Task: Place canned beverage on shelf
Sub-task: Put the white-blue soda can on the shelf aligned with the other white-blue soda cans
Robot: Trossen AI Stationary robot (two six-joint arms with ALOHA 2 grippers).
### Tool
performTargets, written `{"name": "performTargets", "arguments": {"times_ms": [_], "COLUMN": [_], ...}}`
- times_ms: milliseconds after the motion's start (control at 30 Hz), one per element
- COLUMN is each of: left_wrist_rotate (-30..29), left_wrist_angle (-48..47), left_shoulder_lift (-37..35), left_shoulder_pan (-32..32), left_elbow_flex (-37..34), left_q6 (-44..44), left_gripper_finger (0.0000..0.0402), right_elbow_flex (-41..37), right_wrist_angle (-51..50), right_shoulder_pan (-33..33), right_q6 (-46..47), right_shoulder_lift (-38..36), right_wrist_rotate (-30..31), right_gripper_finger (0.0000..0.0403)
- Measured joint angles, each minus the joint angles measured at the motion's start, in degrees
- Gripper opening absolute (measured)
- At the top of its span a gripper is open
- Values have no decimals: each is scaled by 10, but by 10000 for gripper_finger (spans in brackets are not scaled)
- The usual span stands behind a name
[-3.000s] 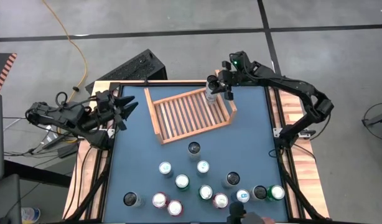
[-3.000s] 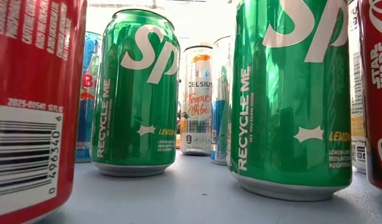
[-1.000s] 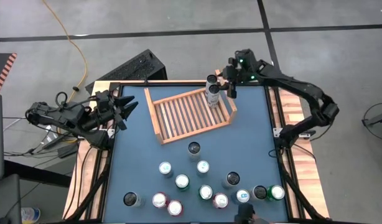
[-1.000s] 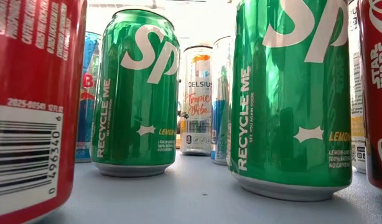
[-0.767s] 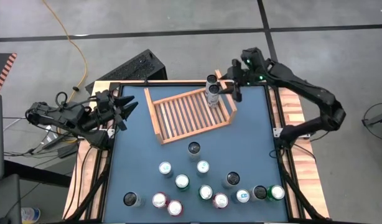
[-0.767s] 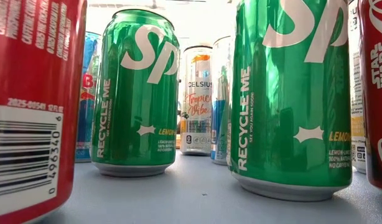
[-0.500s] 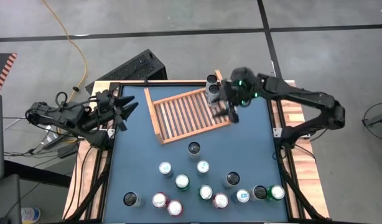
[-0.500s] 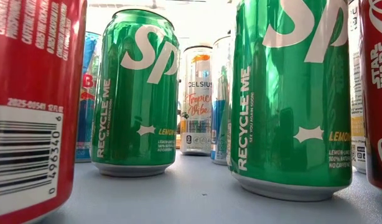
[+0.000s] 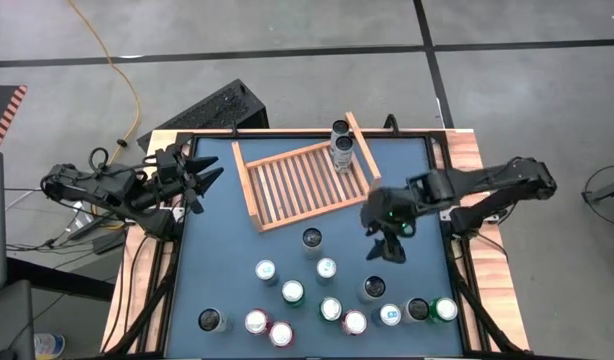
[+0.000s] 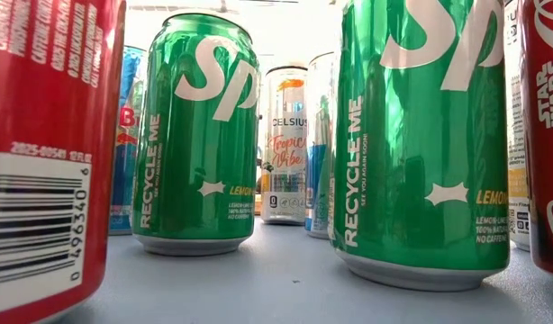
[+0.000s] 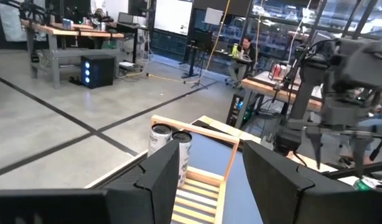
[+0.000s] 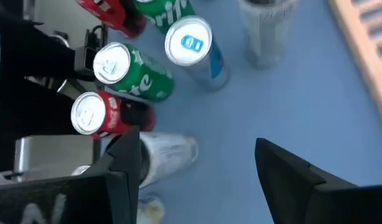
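Right hand (image 9: 387, 246) is hanging over the open blue worktop (image 9: 217, 260), between the shelf (image 9: 305, 182) behind it and the cluster of loose cans (image 9: 327, 300) ahead; fingers (image 12: 284, 168) are standing apart with only bare worktop between them, so it is carrying nothing; my read: it is going for another can, and the dark-topped can (image 9: 373, 288) just in front of the hand looks the likeliest pick, since it is sitting at the near edge of the cluster with room for the fingers either side.

Two cans (image 9: 340, 142) are already standing upright in the shelf's far corner, touching each other, tucked against the side board; packing from a corner is probably deliberate, leaving the rest of the slats free; another can (image 9: 312, 238) is standing alone between shelf and cluster, off to the hand's side.

Left hand (image 9: 197, 176) is parked off the worktop's left edge, pointing in towards the shelf, fingers (image 11: 160, 177) partly spread, gripping nothing; looks like it is just waiting out of the right arm's way.

Risk as I see it: the loose cans are standing close together, so a descent into the middle of them could knock neighbours over; an outer can is the safer target.
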Motion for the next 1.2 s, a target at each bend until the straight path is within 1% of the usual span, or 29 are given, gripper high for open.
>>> {"name": "performTargets", "arguments": {"times_ms": [133, 200, 300, 367, 467, 600, 700, 767, 833, 900, 967, 1067, 1133, 1200], "left_wrist_rotate": [0, 1, 23, 52, 123, 200, 240, 268, 313, 353, 381, 390, 386, 376], "left_wrist_angle": [0, 0, 0, 0, 0, -18, -88, -173, -263, -345, -410, -480, -504, -513], "left_shoulder_lift": [0, 0, 0, 0, 5, 50, 99, 134, 169, 206, 237, 272, 289, 304], "left_shoulder_pan": [0, 0, 0, 0, 0, -3, -13, -23, -37, -52, -67, -88, -112, -148], "left_elbow_flex": [0, 0, 0, 0, 0, 17, 65, 115, 167, 216, 257, 301, 308, 305], "left_q6": [0, 0, 0, -9, -12, -20, -38, -67, -107, -149, -186, -270, -329, -395], "left_gripper_finger": [165, 165, 165, 165, 165, 165, 165, 166, 171, 182, 195, 210, 213, 214], "right_elbow_flex": [25, 37, 50, 52, 51, 51, 51, 51, 51, 51, 51, 51, 51, 51], "right_wrist_angle": [-47, -53, -54, -55, -56, -56, -58, -64, -75, -91, -106, -113, -111, -112], "right_shoulder_pan": [71, 105, 146, 170, 198, 207, 196, 189, 184, 179, 173, 160, 151, 142], "right_q6": [112, 156, 210, 240, 254, 244, 243, 239, 221, 198, 168, 124, 98, 76], "right_shoulder_lift": [0, 0, -1, -1, 1, 3, 3, 3, 3, 3, 3, 3, 3, 3], "right_wrist_rotate": [23, 40, 59, 65, 71, 83, 92, 112, 122, 129, 139, 160, 175, 191], "right_gripper_finger": [235, 235, 234, 234, 234, 234, 234, 234, 234, 234, 234, 234, 234, 234]}}
